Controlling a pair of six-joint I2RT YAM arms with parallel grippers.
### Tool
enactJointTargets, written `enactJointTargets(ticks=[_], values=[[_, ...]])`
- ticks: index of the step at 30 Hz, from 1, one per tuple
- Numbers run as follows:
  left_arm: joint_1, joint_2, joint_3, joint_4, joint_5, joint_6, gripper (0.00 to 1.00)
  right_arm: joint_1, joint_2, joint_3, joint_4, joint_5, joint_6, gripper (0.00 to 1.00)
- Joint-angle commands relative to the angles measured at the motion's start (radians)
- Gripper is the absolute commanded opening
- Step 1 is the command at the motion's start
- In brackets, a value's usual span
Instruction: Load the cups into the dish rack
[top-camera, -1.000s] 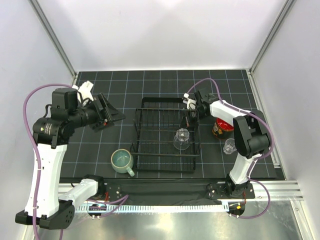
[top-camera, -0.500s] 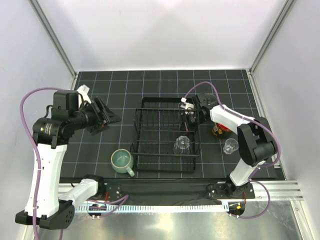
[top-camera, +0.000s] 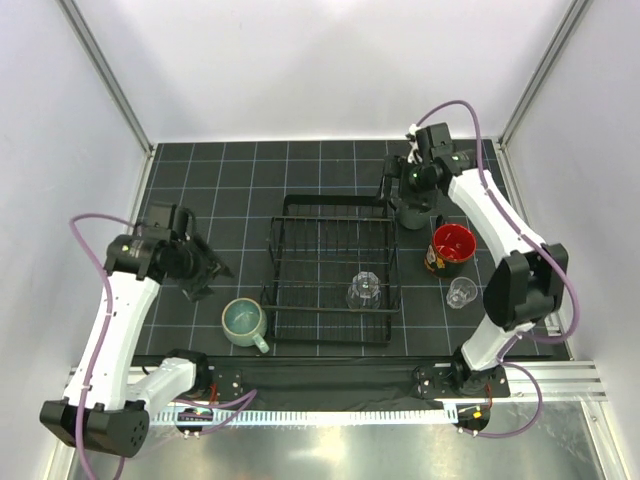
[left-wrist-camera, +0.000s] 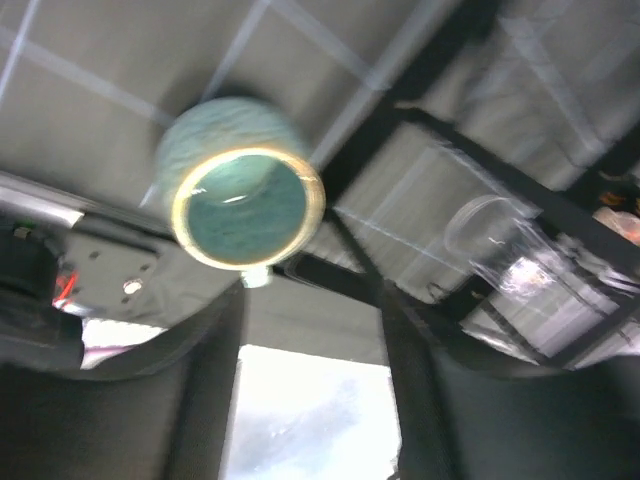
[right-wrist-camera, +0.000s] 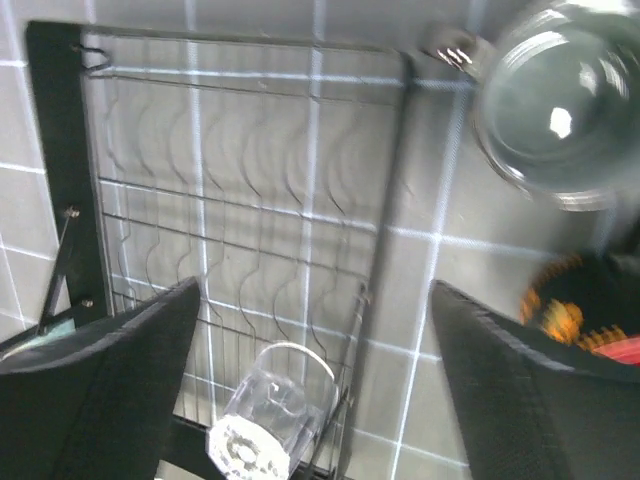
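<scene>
One clear glass (top-camera: 363, 290) lies in the dish rack (top-camera: 320, 250); the open, empty left fingers (left-wrist-camera: 190, 420) hover near the pale-green mug (left-wrist-camera: 245, 195) on the counter (top-camera: 200, 180), the open right fingers (right-wrist-camera: 100, 370) near the dark mug (right-wrist-camera: 550, 110), so the next move is likely descending to grasp one.

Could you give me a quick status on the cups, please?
Left tool open, empty, near green mug. Right tool open, by dark mug. One glass in rack. Nothing blocking.
</scene>
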Motion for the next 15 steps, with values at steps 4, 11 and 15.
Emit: enactJointTargets(ticks=[4,11,15], values=[[0.000,0.022,-0.136,-0.049,-0.094,-0.040,0.46,0.000,-0.281,-0.141,-0.112,0.152,0.008,1.00],[-0.006,0.014,-0.266,-0.052,-0.160,-0.048,0.47,-0.025,-0.451,-0.192,-0.140,0.062,-0.042,1.00],[-0.026,0.022,-0.360,0.006,-0.135,-0.071,0.47,-0.025,-0.516,-0.208,-0.135,0.010,-0.039,1.00]])
